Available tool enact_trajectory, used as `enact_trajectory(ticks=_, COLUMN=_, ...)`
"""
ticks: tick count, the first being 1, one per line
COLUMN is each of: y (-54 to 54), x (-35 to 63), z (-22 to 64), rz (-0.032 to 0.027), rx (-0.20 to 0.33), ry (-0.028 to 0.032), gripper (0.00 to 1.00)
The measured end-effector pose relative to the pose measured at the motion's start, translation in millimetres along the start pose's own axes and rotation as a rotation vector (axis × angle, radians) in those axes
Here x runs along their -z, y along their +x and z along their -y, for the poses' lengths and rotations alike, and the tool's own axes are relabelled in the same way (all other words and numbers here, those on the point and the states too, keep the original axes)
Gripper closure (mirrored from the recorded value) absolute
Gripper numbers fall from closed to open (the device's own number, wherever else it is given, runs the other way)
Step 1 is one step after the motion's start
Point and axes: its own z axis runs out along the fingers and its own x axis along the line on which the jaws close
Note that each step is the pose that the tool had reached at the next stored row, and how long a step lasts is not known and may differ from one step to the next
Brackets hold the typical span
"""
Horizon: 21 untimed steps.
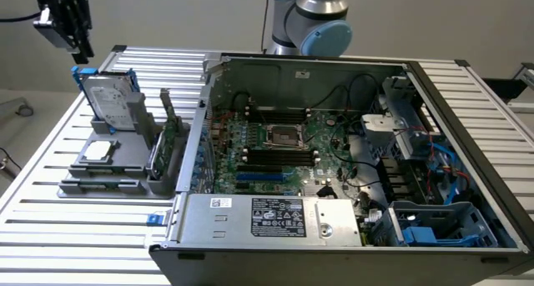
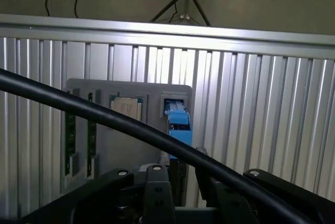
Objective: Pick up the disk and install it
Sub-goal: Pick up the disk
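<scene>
Where the pincer (image 1: 82, 45) hangs: above the disk (image 1: 111, 98), apart
Pincer state: released, not clenched
Disk label (image 1: 115, 106): white, print seems too small to read

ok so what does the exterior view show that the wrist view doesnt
Exterior view: the open computer case with its motherboard and power supply, plus the arm's blue-capped joint. Wrist view: a black cable running across the scene and tripod legs in the background. Both: the disk standing in the grey holder, the square chip beside it, and the tool above the disk.
</scene>
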Motion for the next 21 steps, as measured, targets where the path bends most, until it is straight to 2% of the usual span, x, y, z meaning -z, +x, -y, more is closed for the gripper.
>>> enact_trajectory(ticks=2, y=-0.1, x=-2.0, z=-0.1, rz=-0.0014, rx=0.001, ry=-0.0003, gripper=0.64)
enact_trajectory(ticks=3, y=-0.2, x=-3.3, z=-0.1, rz=-0.0026, rx=0.002, ry=-0.0003, gripper=0.58)
enact_trajectory(ticks=10, y=-0.6, x=-12.0, z=-0.2, rz=-0.0136, rx=0.006, ry=-0.0008, gripper=0.56)
enact_trajectory(ticks=11, y=-0.6, x=-12.9, z=-0.2, rz=-0.0152, rx=0.007, ry=-0.0008, gripper=0.5)
enact_trajectory(ticks=12, y=-0.7, x=-13.9, z=-0.2, rz=-0.0162, rx=0.008, ry=-0.001, gripper=0.5)
enact_trajectory(ticks=21, y=-1.3, x=-27.5, z=-1.0, rz=-0.0212, rx=0.016, ry=-0.0008, gripper=0.5)
